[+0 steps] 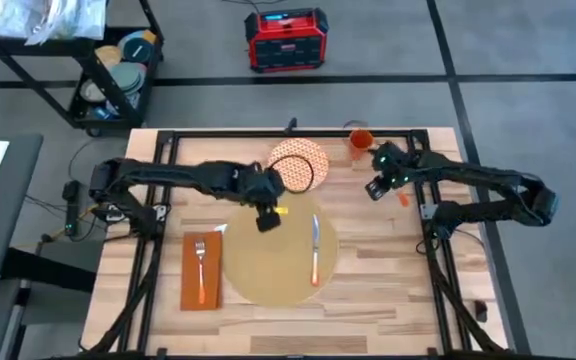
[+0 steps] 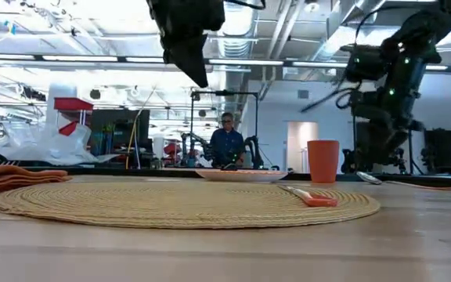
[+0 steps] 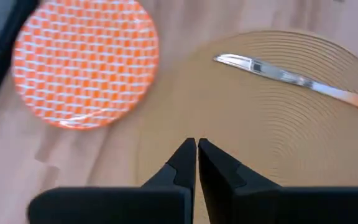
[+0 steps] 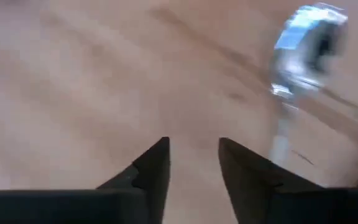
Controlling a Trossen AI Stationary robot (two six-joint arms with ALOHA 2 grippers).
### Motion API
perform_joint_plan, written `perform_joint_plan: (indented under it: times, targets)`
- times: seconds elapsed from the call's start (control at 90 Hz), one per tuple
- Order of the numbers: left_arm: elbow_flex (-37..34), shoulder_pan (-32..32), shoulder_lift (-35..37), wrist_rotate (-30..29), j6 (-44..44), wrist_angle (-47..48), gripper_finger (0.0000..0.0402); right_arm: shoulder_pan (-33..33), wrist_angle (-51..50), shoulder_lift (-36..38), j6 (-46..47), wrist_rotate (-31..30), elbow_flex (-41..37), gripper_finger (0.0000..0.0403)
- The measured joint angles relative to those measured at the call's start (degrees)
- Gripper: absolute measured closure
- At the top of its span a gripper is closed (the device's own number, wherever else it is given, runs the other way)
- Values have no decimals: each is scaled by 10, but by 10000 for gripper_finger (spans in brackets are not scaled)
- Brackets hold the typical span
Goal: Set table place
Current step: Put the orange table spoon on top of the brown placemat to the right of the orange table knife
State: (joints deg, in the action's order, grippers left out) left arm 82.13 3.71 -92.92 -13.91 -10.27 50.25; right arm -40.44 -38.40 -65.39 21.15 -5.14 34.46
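Note:
The round tan woven placemat (image 1: 273,262) lies on the plank table (image 1: 388,290). A knife (image 1: 315,250) with an orange handle lies on the placemat's right part. My left gripper (image 3: 197,146) hangs shut and empty above the placemat's far edge (image 1: 268,216), raised well clear in the low view (image 2: 190,47). An orange-and-white plate (image 1: 300,165) lies flat on the table just beyond the placemat. My right gripper (image 4: 194,146) is open above bare wood at the far right (image 1: 378,187). A spoon (image 4: 303,56) lies on the table beside it, outside its fingers.
An orange cup (image 1: 359,140) stands at the table's far edge near my right gripper. A rust-orange napkin (image 1: 201,272) with a fork on it lies left of the placemat. Beyond the table, a red box (image 1: 286,40) sits on the floor and a cart (image 1: 118,75) stands at the far left.

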Motion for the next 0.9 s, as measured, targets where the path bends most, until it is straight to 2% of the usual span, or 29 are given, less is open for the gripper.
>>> perform_joint_plan:
  times: [0.156, 0.333, 0.489, 0.578, 0.767, 0.9]
  targets:
    - [0, 30, 7, -1, 68, 10, 402, -47, 39, -47, 30, 50, 0, 231]
    - [0, 57, 6, -1, 110, 24, 402, -76, 61, -96, 20, 37, 4, 242]
    - [0, 71, 6, 0, 128, 45, 402, -87, 48, -81, -1, 37, 35, 244]
    - [0, 76, 6, 0, 129, 49, 402, -90, 26, -72, -23, 3, 47, 242]
    - [0, 80, 6, 0, 132, 48, 402, -129, -33, -96, -37, -9, 46, 241]
    - [0, 80, 6, 1, 131, 47, 402, -134, -1, -116, -56, -1, 46, 241]
